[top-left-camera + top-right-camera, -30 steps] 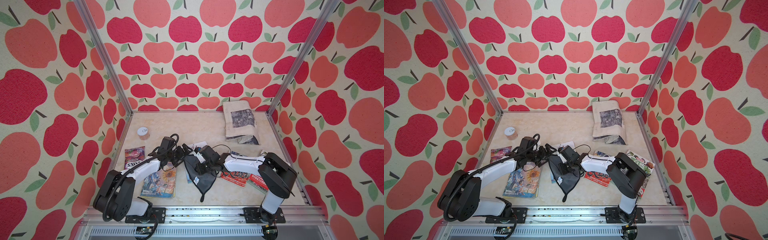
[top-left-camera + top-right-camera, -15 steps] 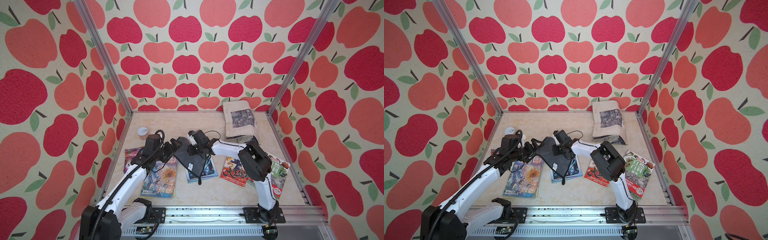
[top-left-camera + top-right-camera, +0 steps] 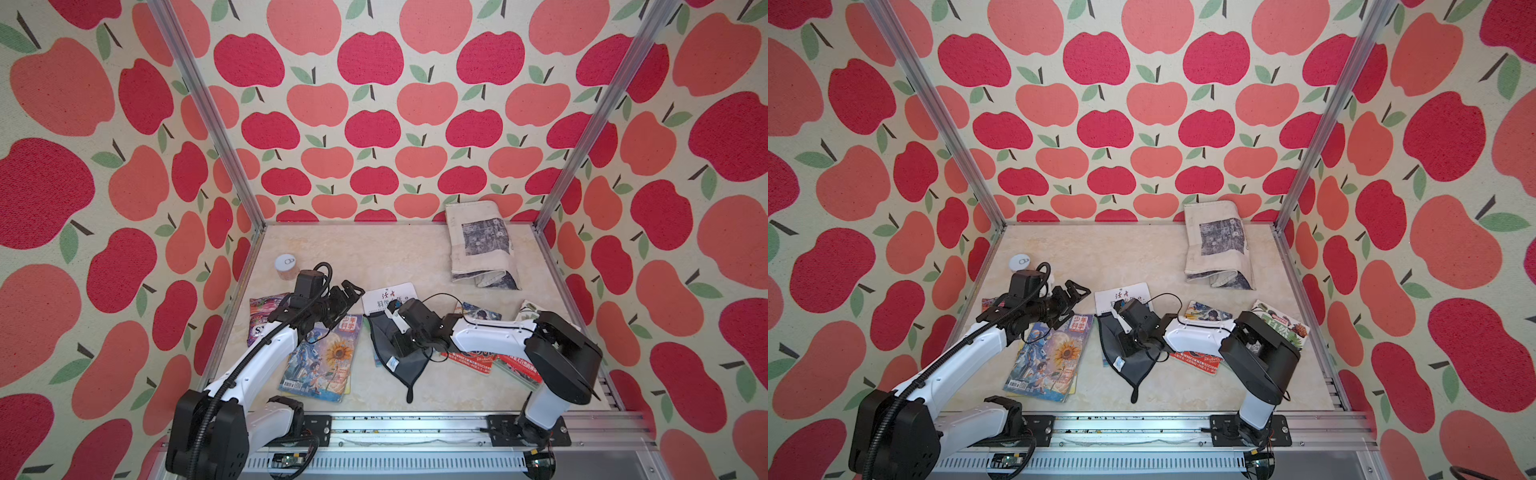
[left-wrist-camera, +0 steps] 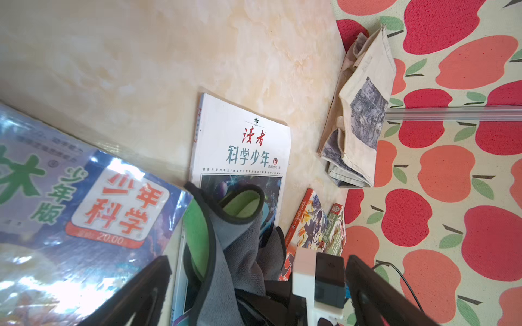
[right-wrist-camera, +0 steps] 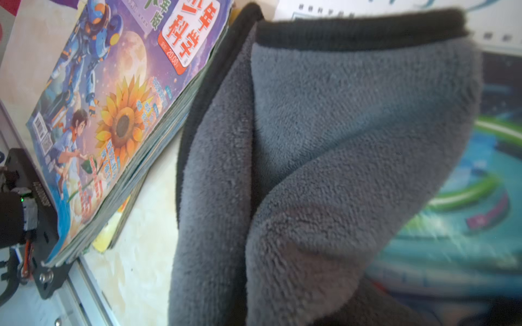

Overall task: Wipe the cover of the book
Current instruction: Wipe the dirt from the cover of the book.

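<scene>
The book (image 3: 388, 296) has a white top with red and teal Chinese characters, also plain in the left wrist view (image 4: 243, 141). It lies flat mid-table in both top views. A grey cloth (image 3: 395, 357) with a black hem and green underside (image 4: 197, 225) covers its lower part. My right gripper (image 3: 401, 345) is shut on the cloth and presses it on the book. Its fingers are buried in the grey cloth (image 5: 324, 141). My left gripper (image 3: 350, 291) hangs open, holding nothing, just left of the book, over the top edge of a sunflower magazine.
The sunflower magazine (image 3: 322, 361) lies front left with a purple snack packet (image 3: 262, 320) beside it. A white-capped jar (image 3: 286, 266) stands at the left wall. A folded printed cloth bag (image 3: 482, 245) leans back right. More books (image 3: 471, 356) lie under the right arm.
The right gripper has dragged the cloth from the book's far left part back toward the front edge. The left gripper stays open at about the same spot.
</scene>
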Controlling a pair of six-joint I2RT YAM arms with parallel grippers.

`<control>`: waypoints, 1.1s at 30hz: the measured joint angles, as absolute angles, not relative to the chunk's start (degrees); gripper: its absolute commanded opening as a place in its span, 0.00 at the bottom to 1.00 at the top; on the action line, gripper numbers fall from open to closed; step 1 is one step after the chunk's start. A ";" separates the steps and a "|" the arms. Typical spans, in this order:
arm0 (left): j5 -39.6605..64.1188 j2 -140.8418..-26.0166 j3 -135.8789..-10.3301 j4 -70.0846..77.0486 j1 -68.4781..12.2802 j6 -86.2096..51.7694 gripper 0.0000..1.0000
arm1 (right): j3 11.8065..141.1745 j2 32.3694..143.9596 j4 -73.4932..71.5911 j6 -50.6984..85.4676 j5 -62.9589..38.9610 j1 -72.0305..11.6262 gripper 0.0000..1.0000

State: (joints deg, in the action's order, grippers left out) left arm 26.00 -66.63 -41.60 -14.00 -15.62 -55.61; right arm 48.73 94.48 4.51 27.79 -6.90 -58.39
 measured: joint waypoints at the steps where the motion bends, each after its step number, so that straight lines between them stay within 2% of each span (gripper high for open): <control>1: 26.02 -66.78 -41.56 -13.78 -15.64 -55.61 0.99 | 47.16 93.17 4.60 27.86 -6.90 -57.82 0.00; 5: 26.06 -66.85 -41.47 -12.88 -16.03 -55.61 0.99 | 42.96 89.06 5.56 27.70 -6.90 -52.60 0.00; 10: 26.15 -67.85 -41.17 -11.22 -17.30 -55.96 0.99 | 46.19 89.78 8.27 25.54 -7.03 -48.40 0.00; 19: 26.20 -67.92 -40.38 -10.87 -17.67 -56.03 0.99 | 56.27 100.64 7.16 25.04 -10.20 -61.80 0.00; 23: 26.39 -67.92 -40.38 -10.85 -17.98 -56.14 0.99 | 56.29 100.73 7.38 25.19 -10.74 -63.68 0.00; 26: 26.37 -68.07 -40.38 -10.72 -19.81 -56.66 0.99 | 55.51 98.87 9.30 24.99 -10.50 -60.10 0.00; 33: 25.54 -70.89 -39.70 -10.31 -26.61 -59.16 0.99 | 60.95 96.79 18.00 20.80 -6.48 -39.62 0.00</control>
State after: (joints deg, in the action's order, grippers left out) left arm 25.54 -70.89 -39.70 -10.31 -26.61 -59.16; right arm 60.95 96.79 18.00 20.80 -6.48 -39.62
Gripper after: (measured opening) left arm 0.993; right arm 0.087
